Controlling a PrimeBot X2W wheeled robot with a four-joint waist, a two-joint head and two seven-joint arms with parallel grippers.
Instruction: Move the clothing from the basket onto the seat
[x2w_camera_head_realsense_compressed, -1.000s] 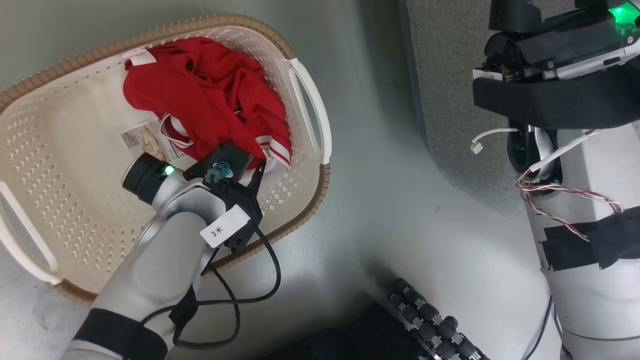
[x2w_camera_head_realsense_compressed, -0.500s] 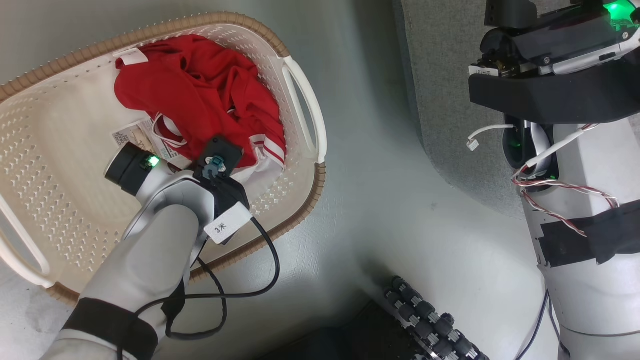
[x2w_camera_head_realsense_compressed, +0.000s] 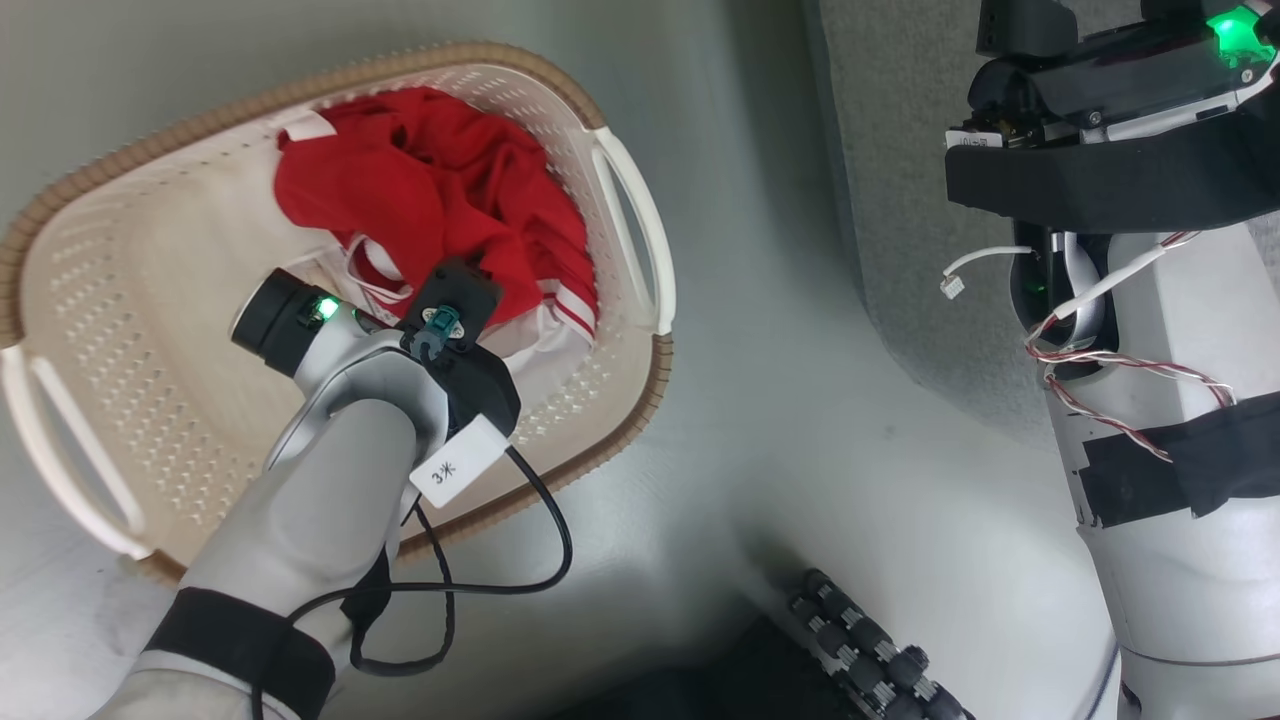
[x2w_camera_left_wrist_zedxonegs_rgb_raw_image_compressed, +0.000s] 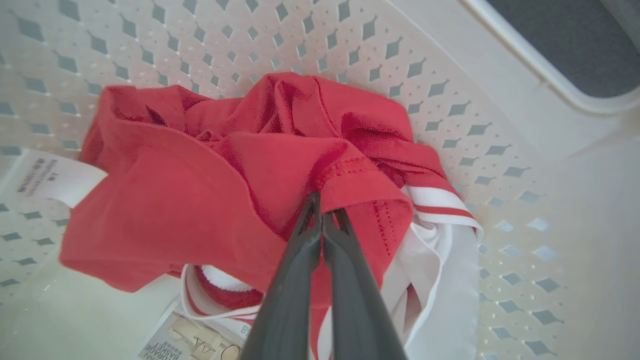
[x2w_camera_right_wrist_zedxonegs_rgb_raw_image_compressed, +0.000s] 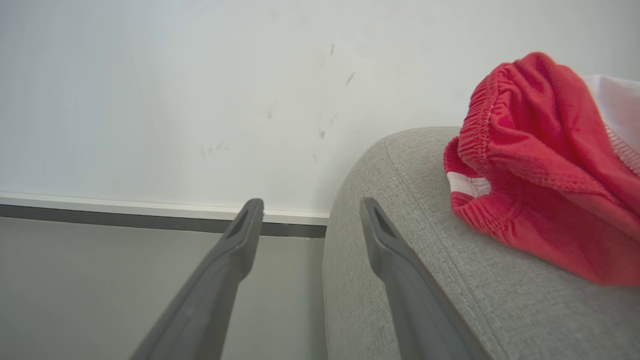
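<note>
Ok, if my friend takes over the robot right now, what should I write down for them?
Left gripper: shut on a fold of the red clothing inside the basket.
Right gripper: open, holding nothing, beside the grey seat.
Done: one red garment lies on the seat.
To do: lift the pinched clothing out and put it on the seat too.

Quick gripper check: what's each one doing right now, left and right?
Left gripper: closed, pinching a fold of the red clothing in the basket.
Right gripper: open, holding nothing, beside the seat.
</note>
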